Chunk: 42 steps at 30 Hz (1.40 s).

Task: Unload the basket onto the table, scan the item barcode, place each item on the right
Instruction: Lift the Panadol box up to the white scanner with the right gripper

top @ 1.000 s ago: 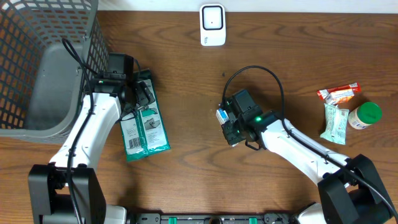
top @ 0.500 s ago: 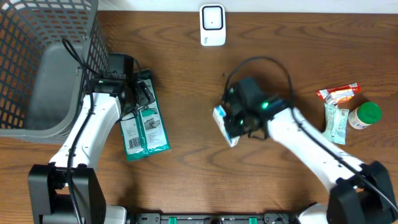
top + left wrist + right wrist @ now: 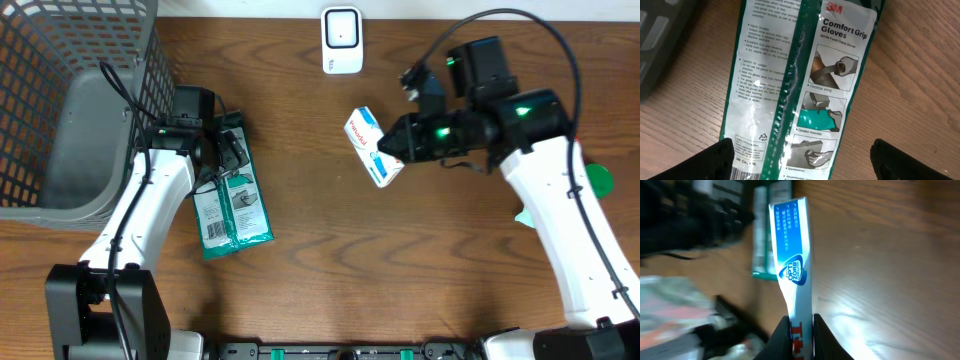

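The right gripper (image 3: pixel 801 336) is pinched tight on the end of one white-and-blue packet (image 3: pixel 373 147), held up off the table (image 3: pixel 300 290) near the single white scanner (image 3: pixel 341 40). The left gripper (image 3: pixel 812 162) hangs spread wide, gripping nothing, over the green glove pack (image 3: pixel 840 75). One grey mesh basket (image 3: pixel 40 60) shows only its bare floor. One green-capped bottle (image 3: pixel 598 180) peeks from behind the right arm.

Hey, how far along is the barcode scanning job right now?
Done: the right gripper is shut on the blue-and-white box, so the pick-up is complete. In hand: the box is held near the white scanner but apart from it. Left: present its barcode to the scanner. The glove packet lies on the table under the open left gripper, not gripped.
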Tool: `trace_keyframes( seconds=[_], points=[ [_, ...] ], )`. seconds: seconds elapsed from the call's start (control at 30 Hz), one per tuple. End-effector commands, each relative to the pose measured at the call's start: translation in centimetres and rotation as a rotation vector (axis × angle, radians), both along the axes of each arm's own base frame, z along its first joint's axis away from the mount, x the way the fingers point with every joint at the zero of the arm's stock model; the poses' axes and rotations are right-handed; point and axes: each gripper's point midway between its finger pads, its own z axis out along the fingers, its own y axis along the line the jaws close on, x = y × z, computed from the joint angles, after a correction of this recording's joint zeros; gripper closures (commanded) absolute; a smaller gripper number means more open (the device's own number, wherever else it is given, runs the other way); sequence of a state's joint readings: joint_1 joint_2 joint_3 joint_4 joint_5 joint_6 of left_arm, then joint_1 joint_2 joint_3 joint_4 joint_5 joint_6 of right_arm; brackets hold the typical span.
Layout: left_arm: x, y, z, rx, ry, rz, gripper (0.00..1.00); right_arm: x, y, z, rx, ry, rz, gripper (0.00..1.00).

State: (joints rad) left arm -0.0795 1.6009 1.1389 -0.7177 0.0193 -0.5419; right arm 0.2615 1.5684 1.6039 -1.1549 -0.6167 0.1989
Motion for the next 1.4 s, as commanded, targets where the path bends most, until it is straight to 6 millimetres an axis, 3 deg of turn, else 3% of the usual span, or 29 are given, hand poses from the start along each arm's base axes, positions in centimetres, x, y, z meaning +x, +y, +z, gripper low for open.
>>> trace_keyframes(
  seconds=[0.0,0.23,0.47,0.7,0.8,0.9,0.93,1.17,1.37],
  points=[
    [-0.3,0.5,-0.1,0.015,0.005,0.005,0.12,-0.4,-0.1,4.0,0.281,0.033,0.041,0.92],
    [-0.3,0.5,-0.1,0.014,0.005,0.004,0.12,0.2,-3.1,6.9,0.482,0.063,-0.016,0.93],
    [-0.3,0.5,-0.1,0.014,0.005,0.004,0.12,0.3,-3.9,8.8,0.597,0.05,-0.004,0.93],
    [-0.3,0.5,-0.1,0.014,0.005,0.004,0.12,0.7,-3.9,8.9,0.592,0.039,-0.008,0.92],
    [-0.3,0.5,-0.1,0.015,0.005,0.005,0.12,1.5,-4.0,7.3,0.498,0.053,-0.068,0.94],
    [-0.3,0.5,-0.1,0.015,0.005,0.005,0.12,3.0,-3.2,5.0,0.33,0.027,-0.138,0.94],
    [-0.3,0.5,-0.1,0.015,0.005,0.005,0.12,4.0,-1.9,4.4,0.262,-0.014,-0.163,0.95],
    [-0.3,0.5,-0.1,0.014,0.005,0.005,0.12,8.1,0.8,4.8,0.162,-0.117,-0.23,0.99],
    [-0.3,0.5,-0.1,0.014,0.005,0.004,0.12,14.0,2.9,6.7,0.089,-0.186,-0.256,0.99]
  ],
)
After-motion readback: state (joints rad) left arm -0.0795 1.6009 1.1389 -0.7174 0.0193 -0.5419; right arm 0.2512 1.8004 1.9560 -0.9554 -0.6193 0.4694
